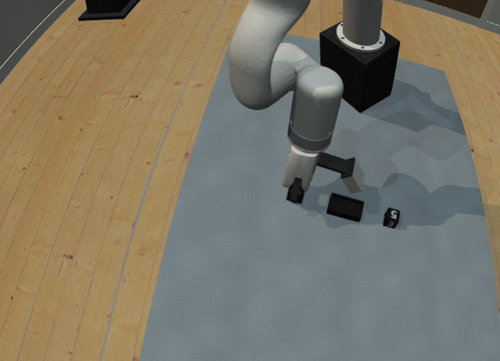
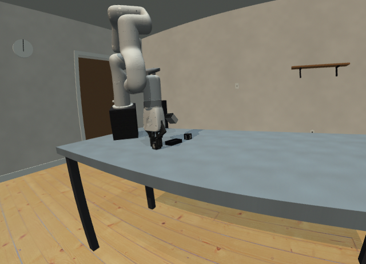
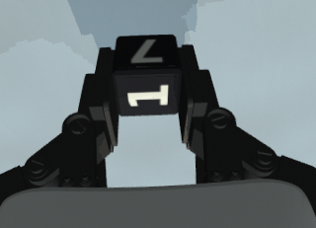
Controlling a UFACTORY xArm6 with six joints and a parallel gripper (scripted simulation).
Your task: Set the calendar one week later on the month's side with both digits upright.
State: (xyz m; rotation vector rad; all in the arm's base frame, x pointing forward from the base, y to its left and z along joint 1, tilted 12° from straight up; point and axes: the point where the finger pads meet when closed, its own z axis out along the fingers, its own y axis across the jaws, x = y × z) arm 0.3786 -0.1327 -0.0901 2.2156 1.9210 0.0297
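My gripper is shut on a black digit cube right at the table top, left of the tray. In the wrist view the cube's near face reads 1 lying sideways and the face beyond it shows a 7. The black tray lies flat on the grey table and holds nothing. A second black cube stands on the table to the right of the tray, with a 5 on top and a 3 on its side.
The arm's black base block stands behind the tray. The wrist camera bracket juts out above the tray's far side. The table's edge runs along the front.
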